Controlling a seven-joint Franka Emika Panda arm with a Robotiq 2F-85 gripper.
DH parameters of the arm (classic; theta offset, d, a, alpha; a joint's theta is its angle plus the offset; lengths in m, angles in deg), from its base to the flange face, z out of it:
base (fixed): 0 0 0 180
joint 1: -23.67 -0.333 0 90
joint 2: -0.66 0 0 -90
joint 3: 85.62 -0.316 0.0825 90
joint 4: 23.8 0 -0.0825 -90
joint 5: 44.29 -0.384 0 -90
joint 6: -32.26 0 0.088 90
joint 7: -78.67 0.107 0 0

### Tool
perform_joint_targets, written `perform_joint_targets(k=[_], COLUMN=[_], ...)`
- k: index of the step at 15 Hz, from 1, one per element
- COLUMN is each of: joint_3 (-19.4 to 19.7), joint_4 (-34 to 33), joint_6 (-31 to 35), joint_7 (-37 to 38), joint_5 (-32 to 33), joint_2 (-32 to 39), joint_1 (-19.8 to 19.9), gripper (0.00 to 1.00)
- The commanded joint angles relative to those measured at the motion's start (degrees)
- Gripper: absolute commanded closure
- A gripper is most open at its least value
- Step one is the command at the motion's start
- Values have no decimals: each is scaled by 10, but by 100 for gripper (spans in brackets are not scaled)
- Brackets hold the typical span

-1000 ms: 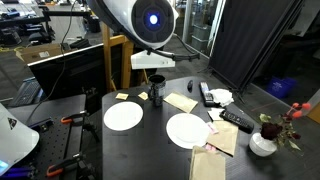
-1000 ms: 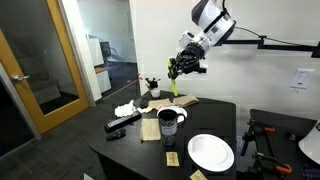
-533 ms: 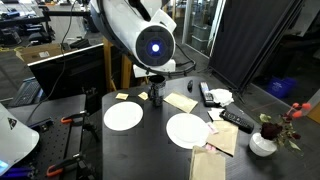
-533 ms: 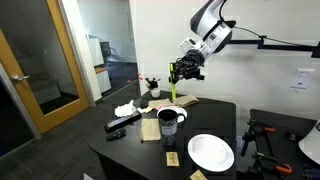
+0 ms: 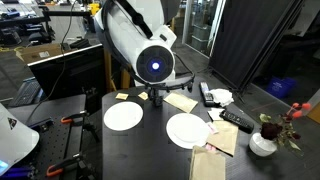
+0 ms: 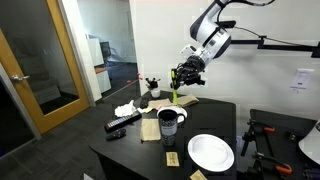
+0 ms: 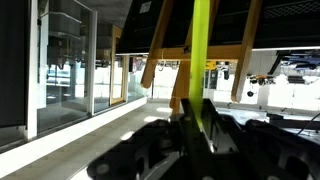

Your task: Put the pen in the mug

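Note:
My gripper [image 6: 183, 77] is shut on the yellow-green pen [image 6: 174, 90], which hangs upright from the jaws, its lower end a little above and behind the dark mug [image 6: 168, 122]. In the wrist view the pen [image 7: 200, 45] runs straight out from between the dark fingers [image 7: 196, 125]. In an exterior view the arm's large wrist covers the gripper and pen; only the lower part of the mug [image 5: 157, 98] shows beneath it.
Two white plates [image 5: 123, 116] [image 5: 187, 130], brown napkins [image 5: 181, 102], a black remote [image 5: 237, 120] and a white vase with flowers [image 5: 263, 143] are on the dark table. In an exterior view a plate [image 6: 211, 152] and a remote [image 6: 122, 123] flank the mug.
The arm has come down and the gripper has carried the pen lower, closer to the mug. The table's objects have not moved.

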Motion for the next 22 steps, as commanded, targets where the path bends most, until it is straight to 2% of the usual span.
perform_joint_targets(k=[1, 10, 22], joint_3=[2, -1, -3], joint_4=[-6, -48, -70], joint_6=[-17, -17, -15], joint_7=[-30, -19, -19], joint_5=[-17, -47, -56], joint_2=[23, 50, 110], joint_1=[6, 3, 1], gripper=[96, 96, 96])
